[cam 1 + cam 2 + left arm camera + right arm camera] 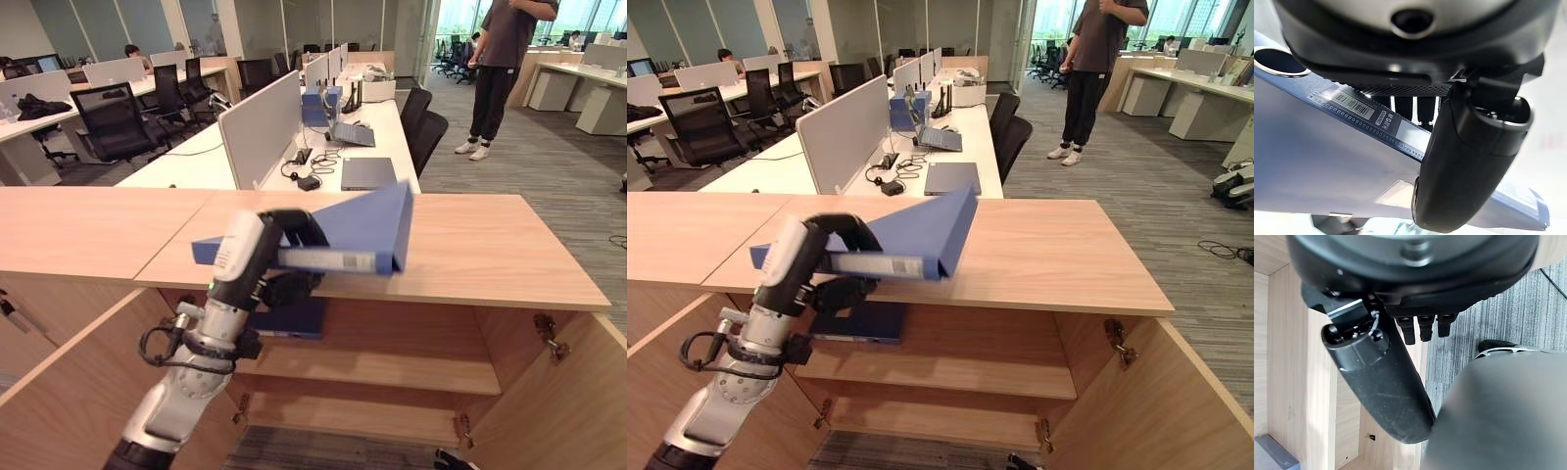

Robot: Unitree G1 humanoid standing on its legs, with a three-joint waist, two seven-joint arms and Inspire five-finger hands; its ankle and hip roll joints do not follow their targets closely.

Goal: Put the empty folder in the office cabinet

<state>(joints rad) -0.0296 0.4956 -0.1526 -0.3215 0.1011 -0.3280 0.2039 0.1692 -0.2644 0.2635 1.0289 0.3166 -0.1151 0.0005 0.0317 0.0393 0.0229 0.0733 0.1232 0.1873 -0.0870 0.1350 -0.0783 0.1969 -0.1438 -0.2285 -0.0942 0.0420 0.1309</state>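
A blue folder (355, 228) hangs just above the front edge of the wooden cabinet top (480, 250), spine toward me, covers spread in a wedge. My left hand (292, 257) is shut on its labelled spine, fingers over the top and thumb (1469, 161) beneath; the folder (1322, 161) runs across the left wrist view. Below, the cabinet stands open, with an upper shelf (402, 370) inside. My right hand (1382, 382) hangs low beside the cabinet wood and grey carpet, its fingers relaxed and holding nothing.
Another blue folder (294, 319) lies flat on the upper shelf, left side. Cabinet doors swing out at left (69, 392) and right (563, 411). Behind the cabinet stand office desks (362, 147) with laptops and chairs. A person (500, 69) stands at the back right.
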